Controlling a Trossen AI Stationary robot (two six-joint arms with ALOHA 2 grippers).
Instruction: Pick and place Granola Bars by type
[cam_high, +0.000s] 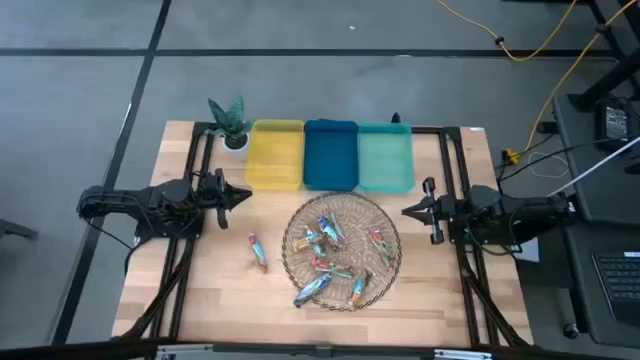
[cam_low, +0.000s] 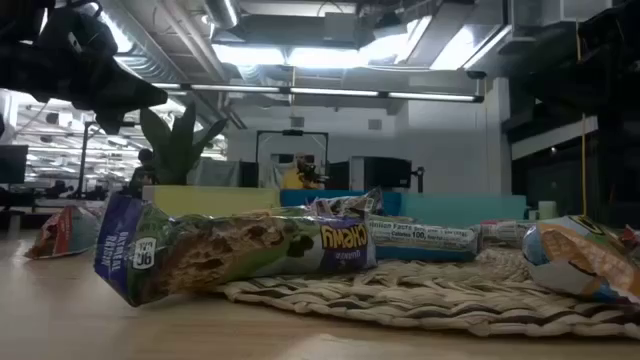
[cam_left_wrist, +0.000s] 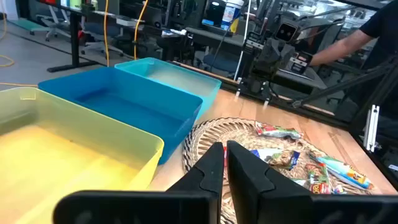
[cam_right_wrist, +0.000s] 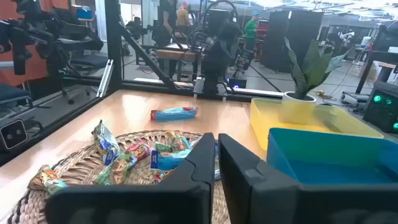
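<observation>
Both arms parked, one each side of the table (cam_high: 215, 300). Left gripper (cam_high: 243, 194) sits at the left, just near of the yellow bin (cam_high: 274, 155), fingers narrow, only a thin slit between them, nothing held. Right gripper (cam_high: 408, 210) mirrors it at the right, just right of the woven mat (cam_high: 385, 270), near of the light green bin (cam_high: 385, 158); same state: narrow slit, empty.

Granola Bars (cam_high: 325, 255): most are heaped loose on the round woven mat at table centre, mixed wrappers in blue-silver, red-orange, green-tan. None in any bin as far as I can see. One stray bar (cam_high: 258, 252) lies on bare wood left of the mat, well apart from the pile, between the mat and the left arm's base rail. A blue-ended bar (cam_high: 312, 289) hangs over the mat's near edge; the low view has it right up close, purple-blue end with an oat-coloured middle.

Three bins stand in a row at the far edge, touching side by side: yellow, blue bin (cam_high: 330, 155), light green, left to right. Small potted plant (cam_high: 230, 122) just left of the yellow one.

Person's arm (cam_left_wrist: 348, 40) in a dark sleeve visible beyond the table in the left wrist view.
</observation>
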